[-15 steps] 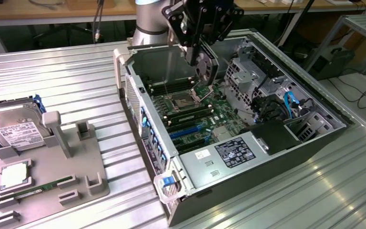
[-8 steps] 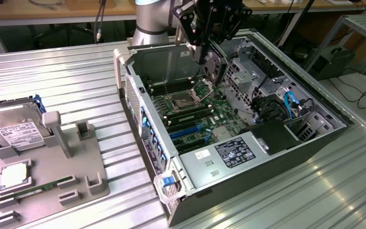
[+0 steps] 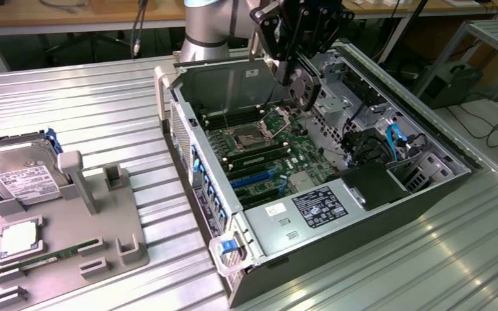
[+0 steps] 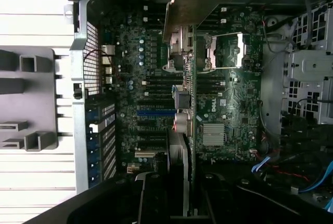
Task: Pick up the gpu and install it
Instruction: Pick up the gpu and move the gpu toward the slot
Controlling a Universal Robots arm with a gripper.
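Hard drive [image 3: 20, 172], memory stick [image 3: 56, 254], grey parts tray [image 3: 115, 223]

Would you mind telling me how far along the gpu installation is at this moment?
Done: the gpu is picked up and clamped in the gripper. In hand: it hangs on edge over the motherboard of the open case. Left: it is not yet seated, and the blue slot is bare.
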